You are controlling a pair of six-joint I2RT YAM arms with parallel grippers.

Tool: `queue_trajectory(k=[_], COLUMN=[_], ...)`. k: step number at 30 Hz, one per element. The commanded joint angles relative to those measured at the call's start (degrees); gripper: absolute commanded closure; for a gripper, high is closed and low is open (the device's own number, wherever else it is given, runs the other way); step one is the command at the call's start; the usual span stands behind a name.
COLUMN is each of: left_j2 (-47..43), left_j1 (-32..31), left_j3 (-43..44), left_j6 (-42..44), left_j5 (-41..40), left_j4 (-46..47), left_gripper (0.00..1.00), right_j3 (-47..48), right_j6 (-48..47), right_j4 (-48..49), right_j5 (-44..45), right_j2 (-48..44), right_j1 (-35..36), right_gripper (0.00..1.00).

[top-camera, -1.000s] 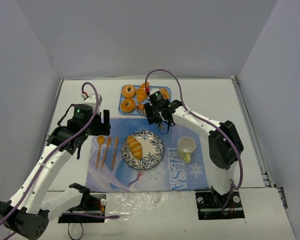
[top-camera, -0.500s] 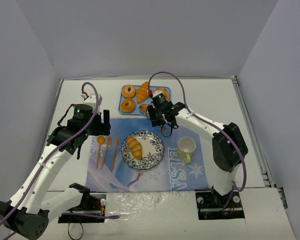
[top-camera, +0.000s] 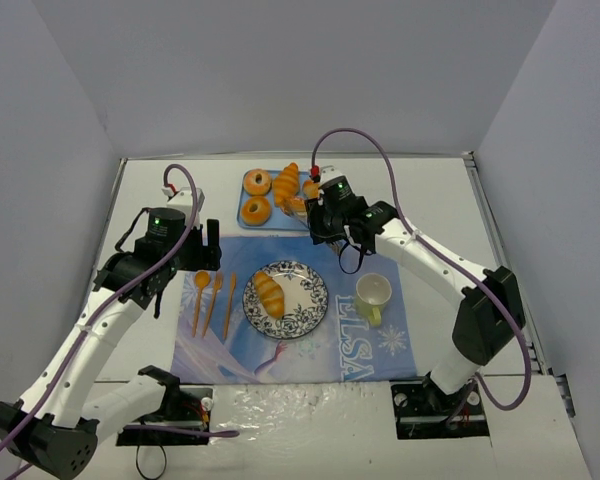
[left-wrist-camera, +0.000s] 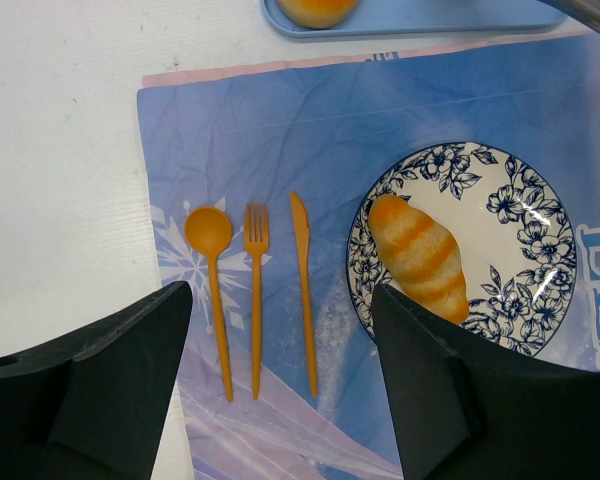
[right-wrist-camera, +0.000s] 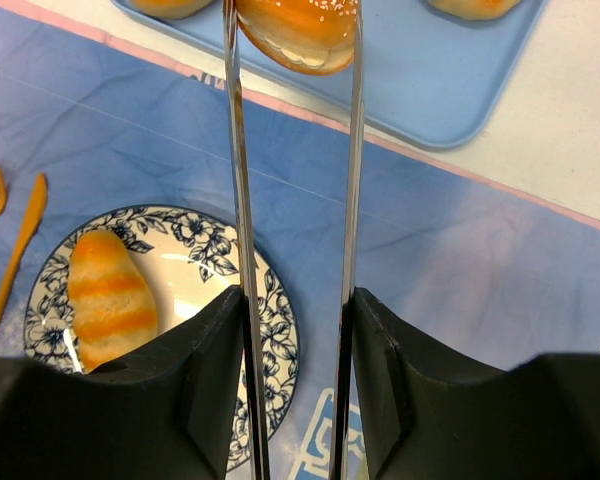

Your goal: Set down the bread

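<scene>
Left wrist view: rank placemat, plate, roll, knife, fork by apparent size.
1. placemat
2. patterned plate
3. roll
4. knife and fork: about alike; longer than the roll but far slimmer.

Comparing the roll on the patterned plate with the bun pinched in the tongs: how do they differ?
The roll lies free on the patterned plate; the bun is pinched between the tongs over the blue tray. The roll is long, with pale and orange bands; the bun is rounder, seeded on top, with a pale edge. Both are small golden-orange breads.
</scene>
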Motion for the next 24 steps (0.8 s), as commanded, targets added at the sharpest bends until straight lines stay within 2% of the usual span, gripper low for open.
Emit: queue_trajectory(k=[1,12,24], left_j2=[0.1,-0.1,-0.3], left_j1=[-0.4,-0.4,-0.4], left_j3=[1.6,1.6,1.6], left_j6=[-0.3,-0.3,-0.3], left_j5=[-0.3,0.0,0.0], left_j4=[2.1,2.2,2.2], left_gripper=[0.31,0.31,0.31], right_j3=[-1.7,-11.4,-16.4], right_j6=[-0.4,1.6,2.9], right_j4=[-0.9,-4.5,-5.6], right_j5=[-3.5,-6.2,-3.8], right_j2=[-6.6,-17.7,-18.4], right_j1=[0.3,6.9,11.3], right_gripper=[0.83,0.82,0.82])
